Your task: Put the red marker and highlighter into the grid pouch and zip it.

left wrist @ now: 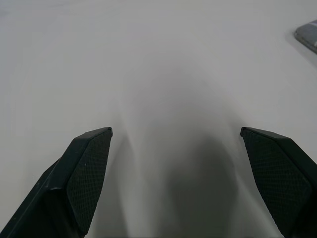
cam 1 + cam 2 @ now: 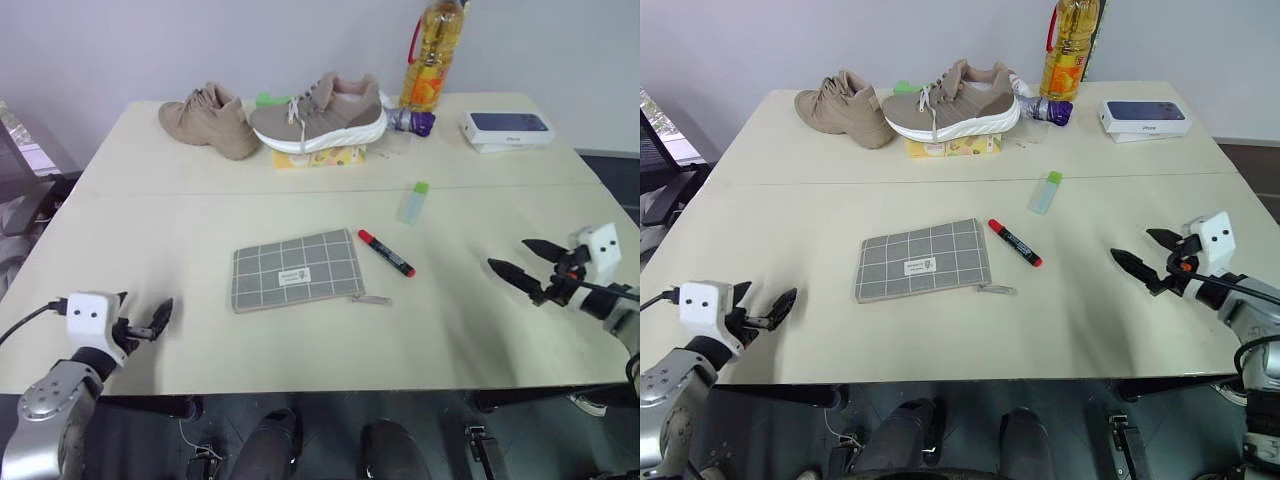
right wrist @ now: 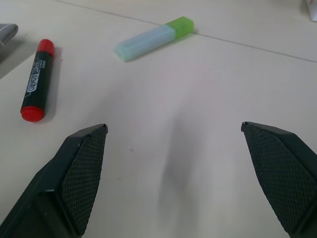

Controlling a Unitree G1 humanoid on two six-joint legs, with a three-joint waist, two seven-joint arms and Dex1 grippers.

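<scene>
I had both tools released and empty. The right tool (image 2: 522, 262) hung over the right side of the worktop (image 2: 150, 210), jaws spread wide and aimed toward the middle, because the two pens lay on that side and it was the natural one to fetch them. The left tool (image 2: 150, 320) hovered low near the front left edge, also spread, well apart from everything; I judged it was waiting to steady the pouch.

Nearest the right tool lay the red marker (image 2: 386, 253), flat and slanted, just beside the right end of the grid pouch (image 2: 297, 269). The highlighter (image 2: 414, 201) lay farther back, apart from both, green cap pointing away. The pouch lay flat at the centre, label up, its pull cord (image 2: 369, 298) trailing at the near right corner. Nothing was yet inside, by my reading.

Behind stood two tan shoes (image 2: 318, 111), an oil bottle (image 2: 434, 55) and a phone box (image 2: 507, 128).
</scene>
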